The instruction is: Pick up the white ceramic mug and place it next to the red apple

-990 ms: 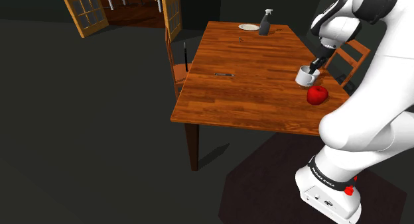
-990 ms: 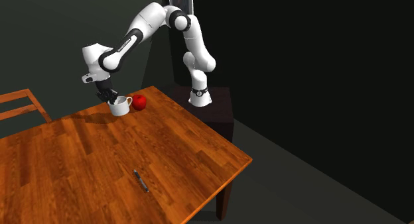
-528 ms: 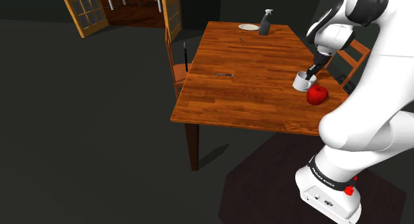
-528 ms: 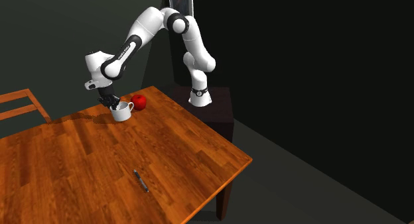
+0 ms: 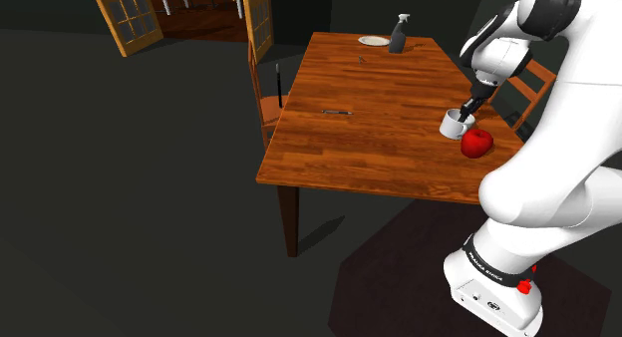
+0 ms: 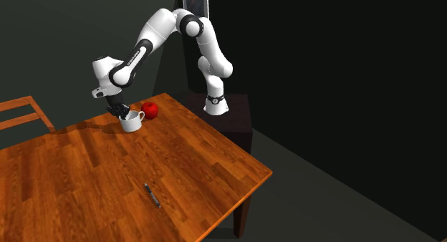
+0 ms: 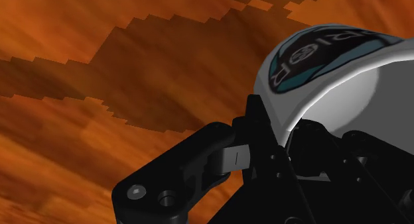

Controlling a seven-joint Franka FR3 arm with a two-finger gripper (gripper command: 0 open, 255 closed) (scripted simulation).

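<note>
White mug [image 6: 132,121] pinched at its rim between my fingers [image 6: 117,111], tilted; red apple [image 6: 150,109] just beside them; wooden table [image 6: 107,183] beneath.

Some writing could be read. The white mug [image 7: 345,97] bore a teal-and-black emblem [image 7: 312,57] with lettering that read "RIOR"; the arm's base band [image 5: 492,269] carried tiny illegible white letters.

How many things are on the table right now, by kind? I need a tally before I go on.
white mug: 1
red apple: 1
spray bottle: 1
plate: 1
slim pen-like object: 1
Total: 5, leaving out a dark speck near the plate that is too small to identify.
</note>
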